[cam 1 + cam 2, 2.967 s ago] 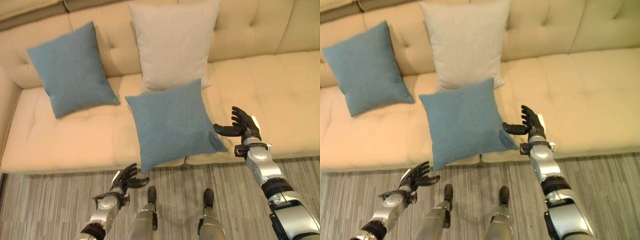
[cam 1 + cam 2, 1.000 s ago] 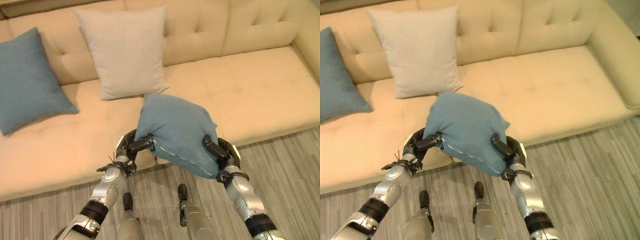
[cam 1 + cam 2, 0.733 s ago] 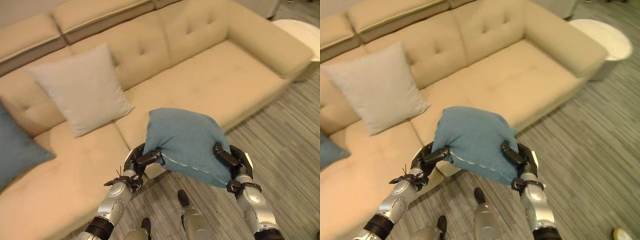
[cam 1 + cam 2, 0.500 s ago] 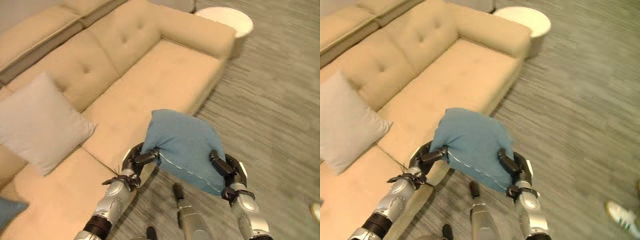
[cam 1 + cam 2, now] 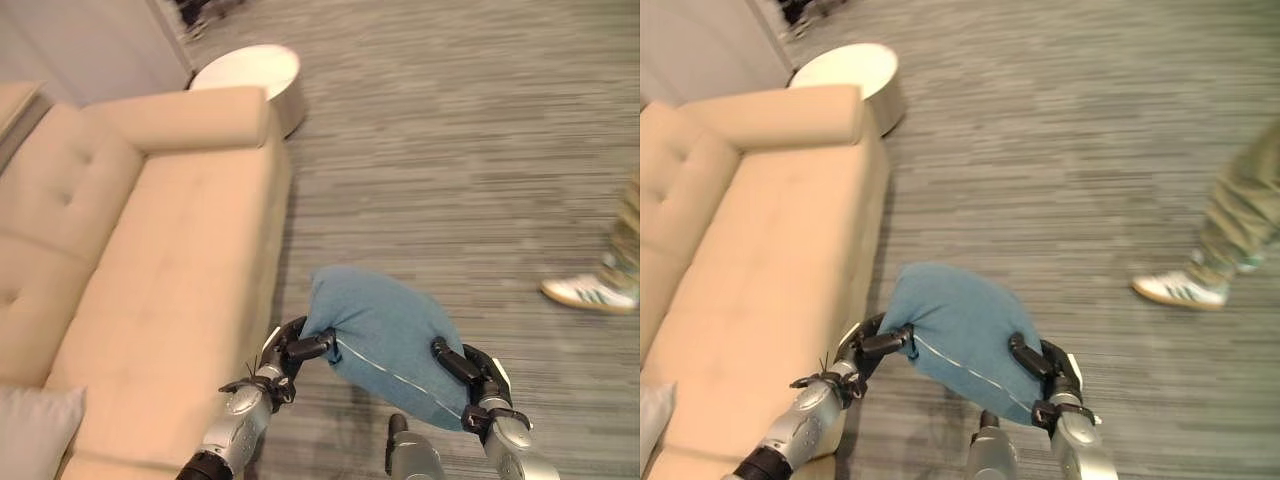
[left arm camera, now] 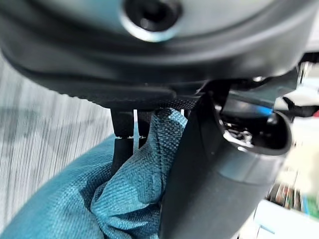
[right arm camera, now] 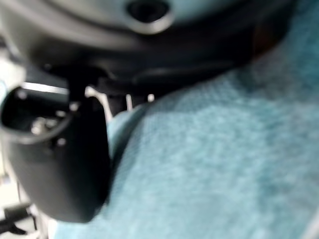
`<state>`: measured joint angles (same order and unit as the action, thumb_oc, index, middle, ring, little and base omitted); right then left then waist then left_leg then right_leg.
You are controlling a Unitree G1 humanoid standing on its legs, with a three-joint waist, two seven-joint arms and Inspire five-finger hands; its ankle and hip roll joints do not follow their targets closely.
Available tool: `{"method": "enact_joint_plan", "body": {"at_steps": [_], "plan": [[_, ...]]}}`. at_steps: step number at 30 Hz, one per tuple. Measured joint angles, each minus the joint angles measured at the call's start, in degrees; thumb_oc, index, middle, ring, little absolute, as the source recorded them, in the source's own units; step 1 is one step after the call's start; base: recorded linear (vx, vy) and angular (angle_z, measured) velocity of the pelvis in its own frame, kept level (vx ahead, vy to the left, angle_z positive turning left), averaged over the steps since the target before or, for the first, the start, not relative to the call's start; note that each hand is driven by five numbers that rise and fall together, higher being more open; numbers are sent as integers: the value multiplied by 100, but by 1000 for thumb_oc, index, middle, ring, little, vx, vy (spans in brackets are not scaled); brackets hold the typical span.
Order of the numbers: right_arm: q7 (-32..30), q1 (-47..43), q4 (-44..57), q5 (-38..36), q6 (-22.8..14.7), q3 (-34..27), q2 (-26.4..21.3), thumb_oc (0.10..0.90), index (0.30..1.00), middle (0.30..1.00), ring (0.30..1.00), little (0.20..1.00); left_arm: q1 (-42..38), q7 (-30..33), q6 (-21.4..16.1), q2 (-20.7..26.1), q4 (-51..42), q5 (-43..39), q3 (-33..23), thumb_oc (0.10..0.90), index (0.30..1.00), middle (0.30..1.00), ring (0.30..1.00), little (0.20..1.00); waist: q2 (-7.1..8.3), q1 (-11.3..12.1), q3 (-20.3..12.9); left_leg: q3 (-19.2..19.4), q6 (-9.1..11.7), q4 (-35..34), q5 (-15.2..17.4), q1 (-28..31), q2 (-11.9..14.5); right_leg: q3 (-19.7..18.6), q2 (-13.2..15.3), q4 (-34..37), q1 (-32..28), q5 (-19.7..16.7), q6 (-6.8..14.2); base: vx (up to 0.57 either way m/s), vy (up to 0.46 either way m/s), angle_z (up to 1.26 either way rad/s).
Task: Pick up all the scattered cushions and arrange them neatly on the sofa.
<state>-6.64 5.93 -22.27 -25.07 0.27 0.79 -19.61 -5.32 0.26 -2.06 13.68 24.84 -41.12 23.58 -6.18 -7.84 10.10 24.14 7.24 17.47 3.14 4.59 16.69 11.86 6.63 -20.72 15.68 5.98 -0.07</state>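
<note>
Left of the fingers, well apart from the load, runs the sofa (image 5: 150, 270): beige, tufted, soft, its armrest at the far end, a round white stool (image 5: 250, 75) just past it. Striped grey carpet (image 5: 450, 150) spreads under the arms; a person's shoe (image 5: 590, 292) stands far right. Between both hands hangs the cushion (image 5: 385, 335), blue woven cloth, plump, its long axis running from hand to hand. Left hand (image 5: 300, 348) and right hand (image 5: 468, 368) each pinch a corner, fingers curled into fabric. Judged, it must swing left; the left hand is nearer.

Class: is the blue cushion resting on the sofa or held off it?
Held off it: the blue cushion hangs over carpet, pinched between left hand and right hand.
</note>
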Motion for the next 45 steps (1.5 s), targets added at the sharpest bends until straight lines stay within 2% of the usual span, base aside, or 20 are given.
{"method": "enact_joint_plan", "body": {"at_steps": [2,4,5,6,11,14,16,17,18,20,23,27,30,32,35,37,38,40,43,45], "plan": [[-50,42,18,-13,-19,124,-36,400,300,300,300,300,2,24,1,5,48,72,-35,400,300,300,300,300,63,39,-59,-371,-246,557,-264,-170,176,72,-353,83,-159,34,-234,119,-623,-69],[-112,-35,27,-10,-5,304,55,400,300,300,300,300,39,91,-9,72,91,57,-184,400,300,300,300,300,414,399,-74,-890,-507,1303,-413,-460,194,-232,-403,240,-232,-22,-408,280,-361,-112],[-132,-21,48,7,0,304,32,400,300,300,300,300,-20,142,0,4,144,67,-187,400,300,300,300,300,565,502,10,-1758,-343,1506,69,-835,-406,-488,-425,554,-472,-58,-524,420,-384,-133],[-132,-62,23,17,38,353,29,400,300,300,300,300,14,167,-12,-28,139,61,-201,400,300,300,300,300,675,791,53,-1876,-382,1419,243,-1009,-758,-618,-392,826,-646,-202,-575,315,-186,-67],[-163,-37,-65,178,44,556,-81,400,300,300,300,300,78,169,-1,-60,374,71,-195,400,300,300,300,300,580,1143,-3,-864,-385,-16,-25,-2411,-1181,-186,-677,1738,-1581,-47,-504,457,-95,-9],[-166,-295,-404,259,96,839,-105,400,300,300,300,300,84,195,-2,-62,729,68,-379,400,300,300,300,300,477,1443,-51,-412,-310,-923,-375,-2635,-1420,-99,-792,1824,-1955,152,-567,472,-25,-1],[-121,-386,-449,293,193,1032,-44,400,300,300,300,300,208,297,5,-15,836,64,-495,400,300,300,300,300,387,1652,-143,-449,-546,-1100,-531,-2539,-1503,-145,-861,1779,-2201,327,-415,564,45,-15],[-75,-393,-472,400,205,1118,-47,400,300,300,300,300,404,308,13,-57,875,62,-648,400,300,300,300,300,293,1698,-209,-797,-771,-1022,-413,-2342,-1573,-118,-854,1357,-2274,643,-77,545,17,-33],[-17,-339,-483,465,224,1228,-44,400,300,300,300,300,681,338,12,-115,876,55,-745,400,300,300,300,300,80,1783,-390,-971,-1159,-1380,-832,-1980,-1546,-107,-873,564,-2073,944,342,290,6,-17],[47,-298,-444,577,305,1282,52,400,300,300,300,300,764,342,85,-23,893,72,-842,400,300,300,300,300,255,1761,-411,-906,-1368,-1331,-1012,-1677,-1800,-40,-337,-1483,-1494,1161,970,496,127,38],[111,-164,-390,707,330,1065,231,400,300,300,300,300,707,333,126,108,819,80,-786,400,300,300,300,300,445,1313,-408,-1778,-1601,-1291,-832,-1251,-2360,51,131,-3334,-1032,328,936,450,34,156],[134,-232,-170,747,314,790,259,400,300,300,300,300,449,388,108,106,653,203,-787,400,300,300,300,300,126,1116,-263,-2733,-1512,-1440,-656,-746,-2257,134,557,-2687,-425,671,812,360,-210,113],[138,-210,-181,743,264,766,249,400,300,300,300,300,293,387,85,144,662,321,-731,400,300,300,300,300,152,929,-263,-3457,-1197,-1369,-353,-548,-2262,-736,467,-973,-204,633,854,416,-394,116],[145,-194,-198,750,266,768,254,400,300,300,300,300,256,396,62,126,715,418,-690,400,300,300,300,300,325,766,-276,-3747,-1053,-1349,-169,-424,-2292,-1628,611,648,-160,16,1175,452,-440,99],[164,-84,-224,829,272,810,292,400,300,300,300,300,321,408,60,206,839,420,-634,400,300,300,300,300,609,687,-310,-4110,-809,-1328,80,-190,-2312,-1694,805,1401,-264,-880,1070,341,-420,81],[223,-25,-451,916,329,877,115,400,300,300,300,300,418,438,103,-48,1025,444,-612,400,300,300,300,300,491,672,-424,-4513,-592,-1229,353,-130,-1832,-1489,415,1297,-526,-998,948,270,-447,105],[226,-13,-450,942,329,858,-22,400,300,300,300,300,435,423,106,-172,1020,461,-585,400,300,300,300,300,308,714,-442,-4483,-532,-917,403,-308,-1637,-1189,205,1358,-695,-990,787,74,-316,104],[236,-28,-427,1009,334,790,-190,400,300,300,300,300,437,397,114,-312,1003,526,-586,400,300,300,300,300,334,662,-359,-4195,-320,240,457,-946,-1445,-759,6,1304,-800,-895,455,9,-354,101],[171,-199,-314,1034,316,797,-193,400,300,300,300,300,434,426,125,-264,998,522,-583,400,300,300,300,300,704,667,-113,-2947,-602,1414,-57,-1625,-1066,-327,-152,1244,-977,-648,79,65,-242,73],[77,-248,-166,1050,319,745,-242,400,300,300,300,300,387,430,146,-275,979,521,-561,400,300,300,300,300,691,622,-47,-2419,-611,1626,-22,-1936,-838,-89,-298,1270,-1036,-486,-192,167,-138,66]]}}
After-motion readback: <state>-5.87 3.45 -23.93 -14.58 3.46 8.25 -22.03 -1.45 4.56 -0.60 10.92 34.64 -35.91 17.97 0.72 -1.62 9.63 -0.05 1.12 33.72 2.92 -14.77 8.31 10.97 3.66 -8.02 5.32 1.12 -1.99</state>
